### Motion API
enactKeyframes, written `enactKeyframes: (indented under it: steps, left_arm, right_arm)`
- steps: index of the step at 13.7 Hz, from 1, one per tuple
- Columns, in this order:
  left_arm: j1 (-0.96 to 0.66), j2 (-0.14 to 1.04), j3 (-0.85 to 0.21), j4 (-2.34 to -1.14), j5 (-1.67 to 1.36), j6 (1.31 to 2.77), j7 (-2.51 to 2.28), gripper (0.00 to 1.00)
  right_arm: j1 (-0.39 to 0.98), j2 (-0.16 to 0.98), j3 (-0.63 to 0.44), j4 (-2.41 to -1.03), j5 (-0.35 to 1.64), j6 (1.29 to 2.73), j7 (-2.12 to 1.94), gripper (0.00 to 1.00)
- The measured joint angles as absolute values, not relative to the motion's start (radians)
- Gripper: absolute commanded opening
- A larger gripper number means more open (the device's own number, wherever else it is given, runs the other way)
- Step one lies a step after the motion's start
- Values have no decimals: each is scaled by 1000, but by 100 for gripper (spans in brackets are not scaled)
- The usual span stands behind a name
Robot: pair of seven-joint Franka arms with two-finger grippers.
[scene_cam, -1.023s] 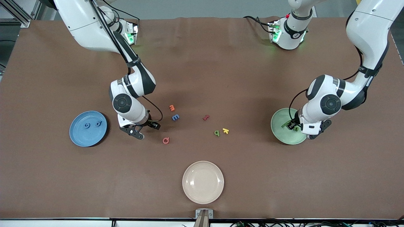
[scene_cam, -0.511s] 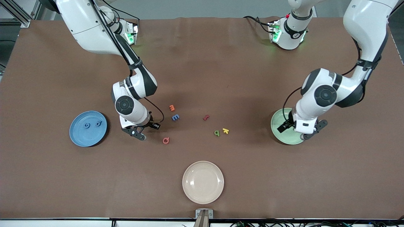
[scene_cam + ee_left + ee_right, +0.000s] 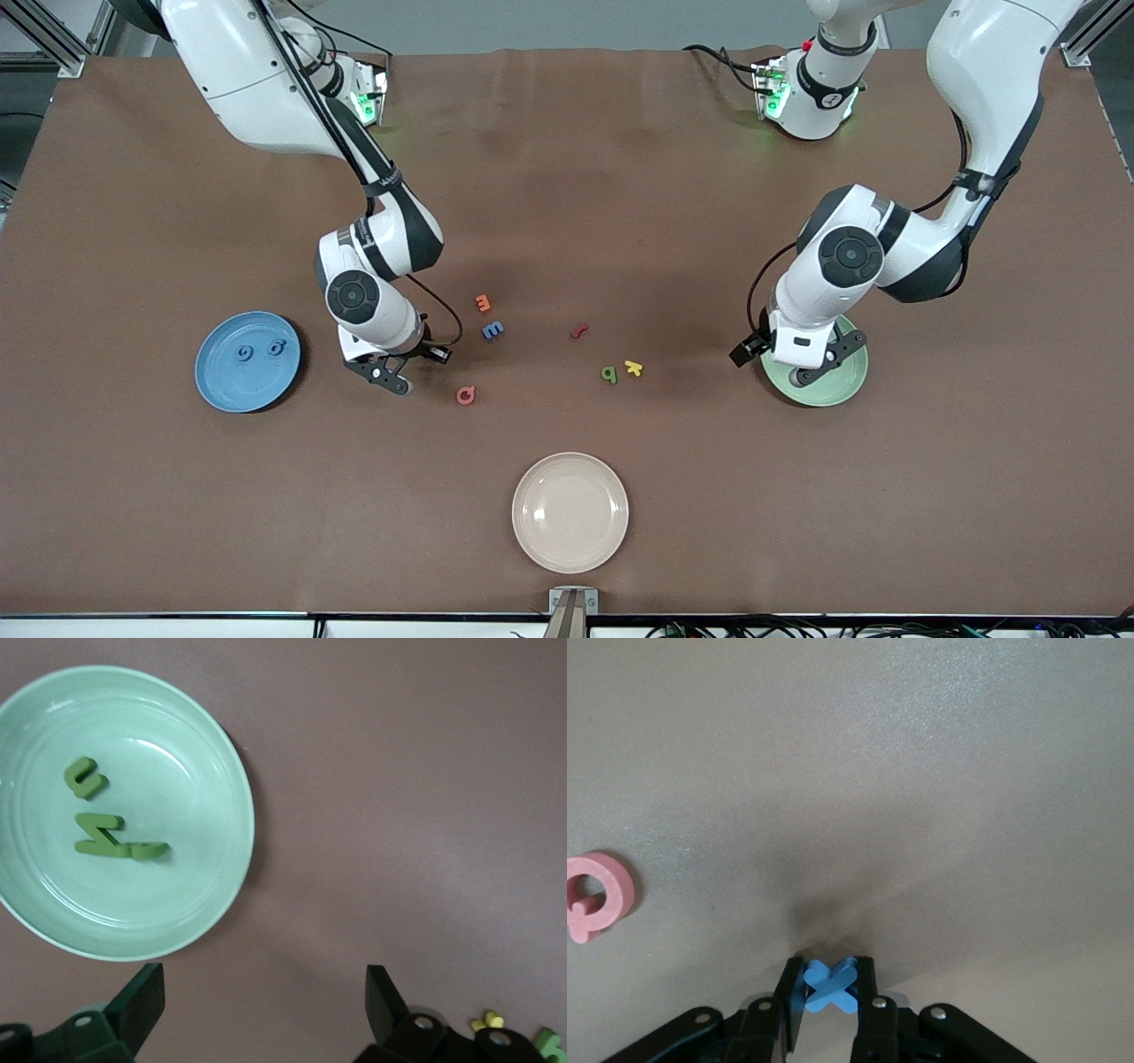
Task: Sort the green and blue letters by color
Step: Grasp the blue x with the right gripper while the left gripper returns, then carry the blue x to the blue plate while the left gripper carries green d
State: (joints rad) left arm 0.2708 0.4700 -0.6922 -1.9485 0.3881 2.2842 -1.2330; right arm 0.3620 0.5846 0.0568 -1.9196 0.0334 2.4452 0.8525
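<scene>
The left gripper (image 3: 780,359) had slid off the green plate (image 3: 849,385), fingers wide, its drop done, while the right gripper (image 3: 830,992) pinched a blue letter (image 3: 830,986) for sorting.

We list: mid-blue X letter (image 3: 830,984); grass-green letters (image 3: 108,835) on pale green plate (image 3: 213,753); pink Q letter (image 3: 594,895); brown table (image 3: 620,177).
</scene>
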Motion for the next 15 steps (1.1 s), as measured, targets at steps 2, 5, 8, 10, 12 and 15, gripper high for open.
enactKeyframes:
  steps: [2, 5, 8, 10, 12, 15]
  left_arm:
    - [220, 502, -692, -1907, 388, 2284, -1320, 94]
    - [121, 587, -689, -1801, 388, 2285, -1502, 86]
    - [15, 688, -657, -1681, 388, 2285, -1668, 78]
    - [-101, 743, -573, -1605, 388, 2285, -1774, 74]
    - [-222, 794, -485, -1528, 388, 2286, -1864, 73]
    - [-321, 854, -427, -1447, 383, 2286, -1921, 69]
  right_arm:
    - [363, 585, 57, -1919, 33, 2445, 852, 8]
    - [364, 585, 57, -1918, 33, 2443, 852, 7]
    - [364, 575, 52, -1903, 33, 2399, 843, 7]
    - [352, 543, 43, -1901, 33, 2361, 789, 7]
    - [312, 490, 34, -1924, 33, 2324, 679, 7]
    - [202, 393, 29, -2017, 33, 2313, 452, 7]
